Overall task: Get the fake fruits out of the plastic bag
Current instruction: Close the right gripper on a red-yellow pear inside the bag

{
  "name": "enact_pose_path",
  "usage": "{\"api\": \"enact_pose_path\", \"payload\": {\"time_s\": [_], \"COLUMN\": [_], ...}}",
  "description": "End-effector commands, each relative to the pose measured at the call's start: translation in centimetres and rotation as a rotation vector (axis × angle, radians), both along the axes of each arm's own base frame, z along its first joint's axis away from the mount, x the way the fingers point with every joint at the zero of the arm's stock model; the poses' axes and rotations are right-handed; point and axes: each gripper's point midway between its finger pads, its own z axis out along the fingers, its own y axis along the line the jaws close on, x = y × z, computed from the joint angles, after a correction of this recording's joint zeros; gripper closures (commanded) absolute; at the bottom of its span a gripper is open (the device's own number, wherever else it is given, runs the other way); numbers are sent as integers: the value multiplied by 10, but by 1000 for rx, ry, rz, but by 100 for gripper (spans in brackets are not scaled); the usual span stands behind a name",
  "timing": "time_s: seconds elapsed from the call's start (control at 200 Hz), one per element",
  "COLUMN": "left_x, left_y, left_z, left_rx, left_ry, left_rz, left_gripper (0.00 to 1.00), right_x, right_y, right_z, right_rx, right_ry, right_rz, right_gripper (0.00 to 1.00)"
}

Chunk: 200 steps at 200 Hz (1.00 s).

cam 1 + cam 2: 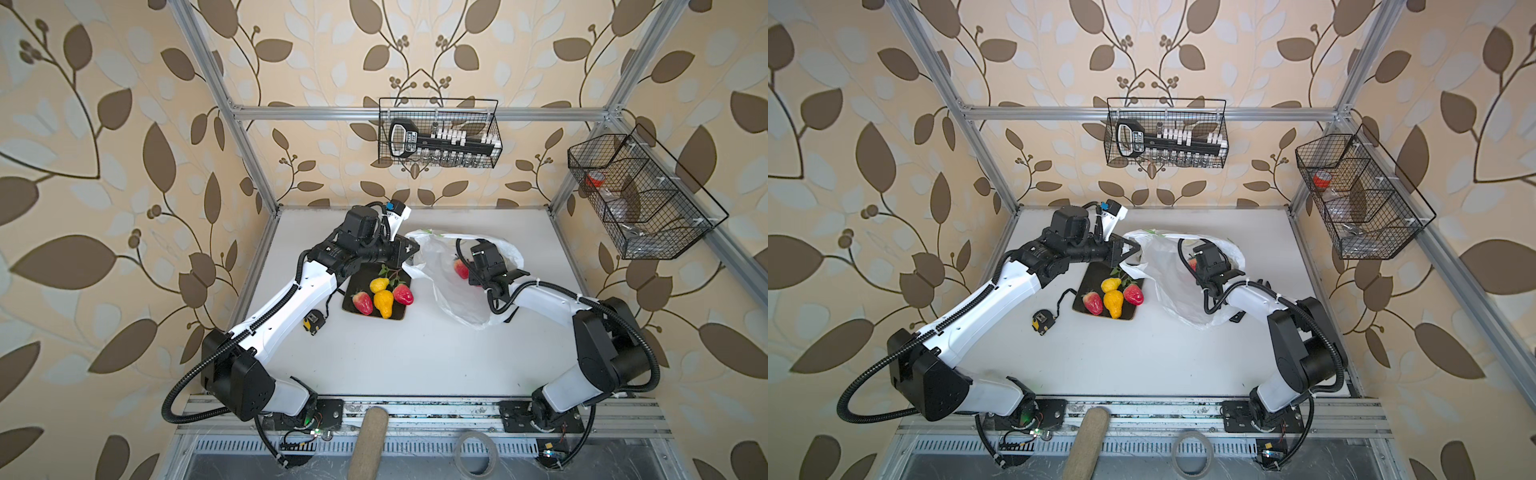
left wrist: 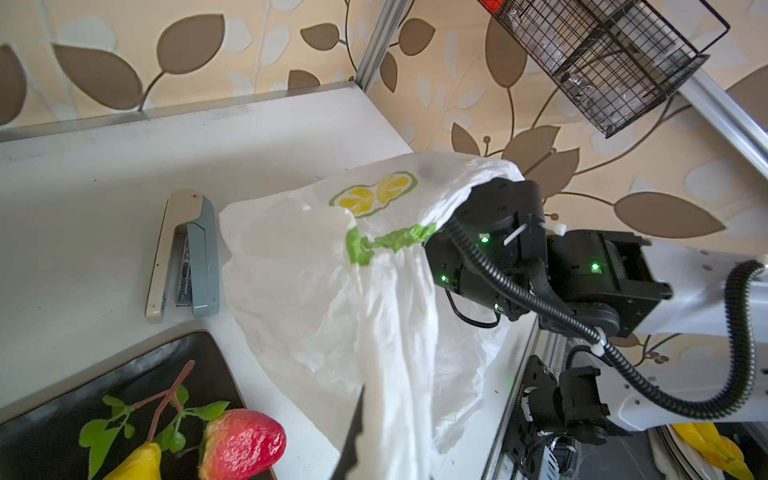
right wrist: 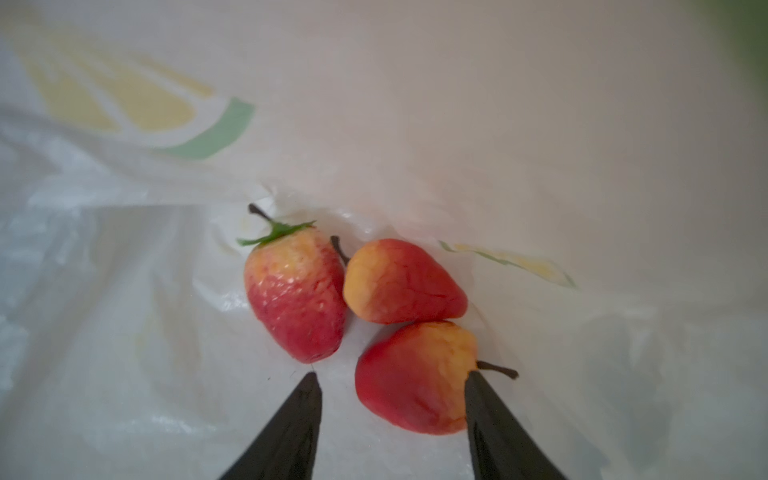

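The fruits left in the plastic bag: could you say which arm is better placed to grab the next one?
Right. The right gripper is inside the plastic bag, jaws open astride a red-and-yellow fruit; the left gripper is shut on the bag's edge, holding it up.

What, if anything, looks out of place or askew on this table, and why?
Two items look unrelated to the task: a grey-white stapler lying on its side beside the translucent white lemon-print plastic bag, and a yellow-black tape measure on the white table near the dark square plate. Nothing looks spilled or broken.
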Motion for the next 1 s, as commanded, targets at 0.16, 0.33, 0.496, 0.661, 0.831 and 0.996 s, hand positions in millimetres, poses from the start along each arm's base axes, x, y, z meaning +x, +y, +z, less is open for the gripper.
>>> {"api": "enact_pose_path", "payload": {"time_s": [0.16,0.33,0.496,0.661,0.831,0.996], "left_x": [-15,-15,-15,-15,-16,-14], "left_y": [-10,-10,-12,-12,-12,-11], "left_z": [8,2,-4,-6,-7,-7], "left_rx": [-26,-14,-4,4,6,11], "left_ry": [-21,-14,-5,-1,3,1], "left_rz": [-34,-30,-40,-45,-47,-43], "left_gripper": [100,100,100,100,100,100], "right_x": [21,39,52,65,75,74], "right_y": [24,46,56,63,62,62], "right_z": [-1,-1,-11,-17,-33,-54], "right_rx": [206,261,242,225,187,173], "right_ry": [6,-32,-39,-49,-17,44], "right_rz": [-54,30,91,125,118,110], "right_gripper": [37,36,33,31,29,29]}}
